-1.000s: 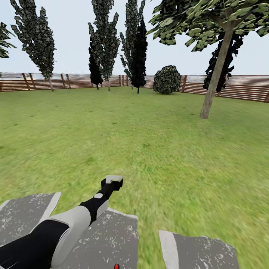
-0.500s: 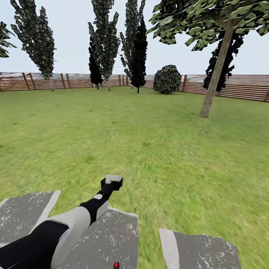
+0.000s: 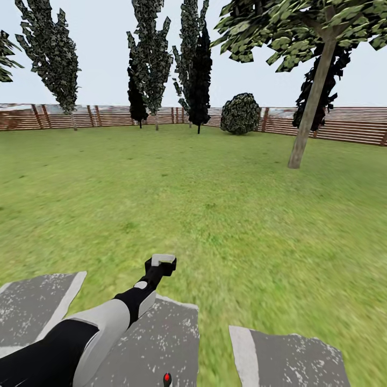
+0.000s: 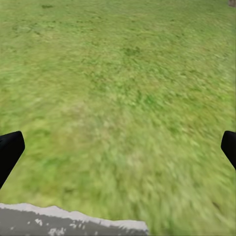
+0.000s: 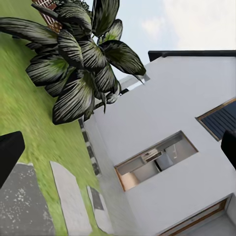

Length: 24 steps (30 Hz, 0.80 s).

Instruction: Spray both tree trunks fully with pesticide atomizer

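The left arm's black gripper w/ white tips [image 3: 163, 263] is seen stretched fwd over the wide green lawn [image 3: 215, 215], above the grey speckled paving slabs [image 3: 161, 338]; its fingers [image 4: 10, 152] are spread wide apart w/ nothing between them. The right gripper's dark fingers [image 5: 9, 152] are likewise spread wide, nothing held. One tall tree w/ a straight grey-brown trunk [image 3: 310, 110] is seen far ahead to the right, near the brown slatted wooden fence [image 3: 344, 126].

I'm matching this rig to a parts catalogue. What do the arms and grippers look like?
In the head view the left arm has a black sleeve-like segment, then a pale grey shell, then a black wrist with a grey round spot. The left gripper is black with a pale grey tip. In both wrist views the fingers are plain black.
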### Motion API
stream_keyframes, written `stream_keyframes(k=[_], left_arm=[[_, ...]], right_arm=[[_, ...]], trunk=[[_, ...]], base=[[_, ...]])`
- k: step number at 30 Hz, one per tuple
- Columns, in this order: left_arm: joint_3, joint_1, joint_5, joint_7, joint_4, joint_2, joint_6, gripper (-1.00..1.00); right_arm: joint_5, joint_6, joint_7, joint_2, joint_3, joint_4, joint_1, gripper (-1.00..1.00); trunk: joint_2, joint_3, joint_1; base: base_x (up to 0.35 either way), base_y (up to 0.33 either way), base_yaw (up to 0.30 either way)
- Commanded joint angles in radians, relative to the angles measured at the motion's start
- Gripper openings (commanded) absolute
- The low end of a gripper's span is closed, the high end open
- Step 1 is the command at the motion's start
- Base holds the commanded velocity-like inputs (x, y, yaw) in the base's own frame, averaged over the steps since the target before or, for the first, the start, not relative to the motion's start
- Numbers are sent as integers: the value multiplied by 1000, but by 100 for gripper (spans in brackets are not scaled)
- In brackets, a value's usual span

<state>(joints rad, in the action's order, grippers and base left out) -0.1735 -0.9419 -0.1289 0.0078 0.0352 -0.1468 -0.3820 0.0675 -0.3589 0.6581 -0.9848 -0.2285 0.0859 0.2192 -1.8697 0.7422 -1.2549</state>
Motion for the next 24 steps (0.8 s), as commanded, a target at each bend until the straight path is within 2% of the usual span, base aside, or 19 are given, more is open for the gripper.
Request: stream_keyframes(k=[1,24], left_arm=[[0,0,0,0,0,0,0,100],[-1,0,0,0,0,0,0,100]], right_arm=[[0,0,0,0,0,0,0,100],[0,0,0,0,1,0,0,100]], trunk=[[-7,3,-4],[-168,75,-92]], base=[[0,0,0],[0,0,0]])
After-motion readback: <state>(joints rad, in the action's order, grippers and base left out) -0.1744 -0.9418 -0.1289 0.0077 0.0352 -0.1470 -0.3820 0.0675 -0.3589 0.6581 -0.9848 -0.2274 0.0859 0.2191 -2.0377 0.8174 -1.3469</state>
